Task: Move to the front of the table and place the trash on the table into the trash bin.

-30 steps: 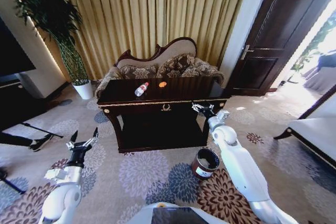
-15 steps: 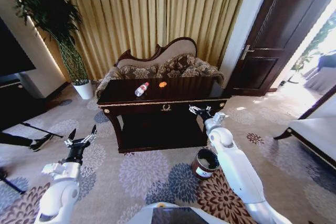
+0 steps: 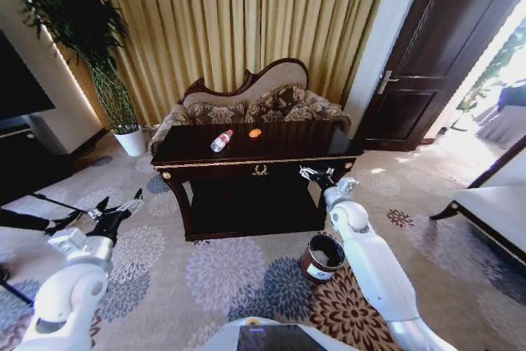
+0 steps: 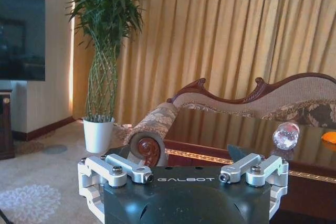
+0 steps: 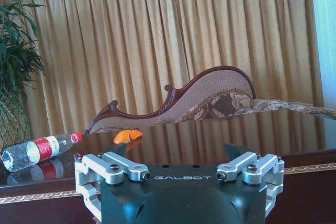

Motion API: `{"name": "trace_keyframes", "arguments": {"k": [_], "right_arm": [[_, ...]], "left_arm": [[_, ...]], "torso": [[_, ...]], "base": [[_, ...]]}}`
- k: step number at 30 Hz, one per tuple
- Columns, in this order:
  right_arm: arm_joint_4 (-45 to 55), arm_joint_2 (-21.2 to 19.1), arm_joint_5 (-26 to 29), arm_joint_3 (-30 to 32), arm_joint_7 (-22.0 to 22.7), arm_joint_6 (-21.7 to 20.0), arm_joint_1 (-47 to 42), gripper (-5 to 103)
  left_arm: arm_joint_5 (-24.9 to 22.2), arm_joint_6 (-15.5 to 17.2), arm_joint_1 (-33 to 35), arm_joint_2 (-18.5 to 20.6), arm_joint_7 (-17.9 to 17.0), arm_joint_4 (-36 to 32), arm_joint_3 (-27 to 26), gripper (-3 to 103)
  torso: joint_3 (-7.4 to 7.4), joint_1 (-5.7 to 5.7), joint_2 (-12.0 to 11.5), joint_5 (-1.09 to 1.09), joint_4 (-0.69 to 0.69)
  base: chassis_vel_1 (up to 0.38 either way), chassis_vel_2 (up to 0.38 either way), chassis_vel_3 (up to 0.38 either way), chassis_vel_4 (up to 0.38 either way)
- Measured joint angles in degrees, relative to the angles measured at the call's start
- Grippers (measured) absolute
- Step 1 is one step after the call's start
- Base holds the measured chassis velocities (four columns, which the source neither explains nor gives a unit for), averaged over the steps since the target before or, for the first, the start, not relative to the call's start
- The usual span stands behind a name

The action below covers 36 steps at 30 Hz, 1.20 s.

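Observation:
The dark glossy table (image 3: 279, 152) stands ahead of me, in front of a sofa. On its top lie a clear plastic bottle (image 3: 221, 140) with a red cap and a small orange piece (image 3: 255, 132). The round dark-brown trash bin (image 3: 321, 256) stands on the carpet by the table's front right leg. My right gripper (image 3: 316, 174) hangs open at the table's front edge, right of the gold emblem (image 3: 260, 169). My left gripper (image 3: 118, 204) is open, high over the carpet well left of the table. The right wrist view shows the bottle (image 5: 37, 150) and orange piece (image 5: 127, 136).
A patterned sofa (image 3: 251, 104) sits behind the table, before gold curtains. A potted plant (image 3: 127, 133) stands at the back left and a dark cabinet (image 3: 20, 162) at the left. A dark door (image 3: 427, 63) is at the right, and a white bench (image 3: 493, 211) by the right edge.
My left arm has swung outward to the left and lifted a little. The right gripper has stayed at the table's front edge. The bottle and orange piece have not moved.

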Motion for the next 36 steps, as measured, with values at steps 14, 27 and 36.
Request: {"name": "trace_keyframes", "arguments": {"k": [14, 27, 36], "right_arm": [[0.81, 1.09, -0.12, -0.43, 0.15, 0.04, 0.18, 100], [3.65, 1.5, -0.47, -1.22, 1.31, -1.36, -0.17, 100], [3.4, 2.38, -2.64, -1.5, 1.19, -1.38, -1.25, 100]], "left_arm": [[-1.25, -11.08, -3.36, 4.4, 5.27, 3.22, 0.73, 100], [-1.25, -11.1, -2.91, 4.51, 5.87, 3.84, 0.06, 100], [-1.06, -11.39, -2.29, 3.73, 7.0, 4.06, -0.14, 100]], "torso": [[0.0, 0.0, 0.0, 0.0, 0.01], [0.0, 0.0, 0.0, 0.0, 0.0], [0.0, 0.0, 0.0, 0.01, -0.01]], "base": [[0.0, 0.0, 0.0, 0.0], [0.0, 0.0, 0.0, 0.0], [-0.069, 0.063, 0.06, -0.062]]}}
